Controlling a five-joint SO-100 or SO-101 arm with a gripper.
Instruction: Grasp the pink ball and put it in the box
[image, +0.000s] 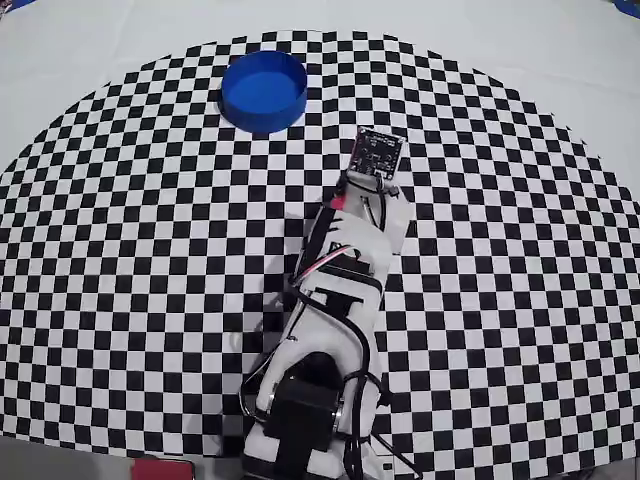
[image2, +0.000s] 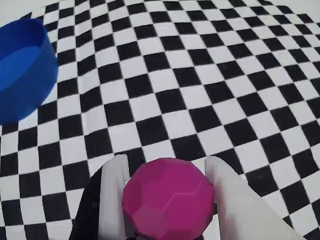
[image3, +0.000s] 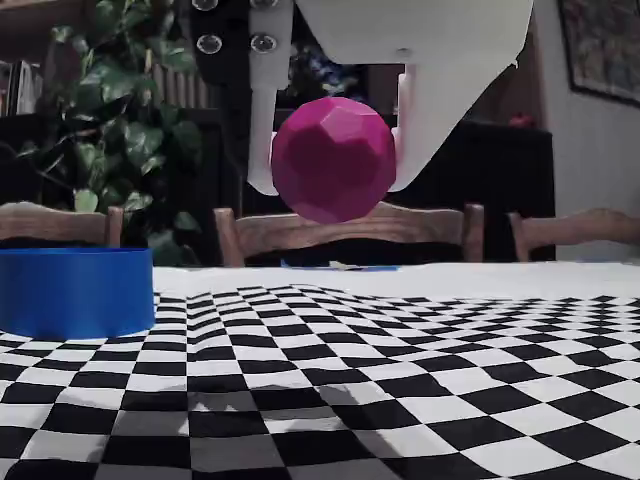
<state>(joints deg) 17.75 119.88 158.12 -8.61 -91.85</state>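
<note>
Gripping pink ball (image3: 334, 158) w/ pincer (image3: 330, 180), airborne.

The arm (image: 335, 300) is built of white plastic segments with black motor blocks and black cables looping along its side. A small black circuit board (image: 378, 152) sits at its tip, a red accent just behind. The hand (image2: 167, 172) has two smooth white fingers (image2: 114, 200).

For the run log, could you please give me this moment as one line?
gripper: shut on pink ball | ball: lifted clear of checkered table | box: empty as far as visible, left in fixed view | stage: carry, not yet over box
</note>
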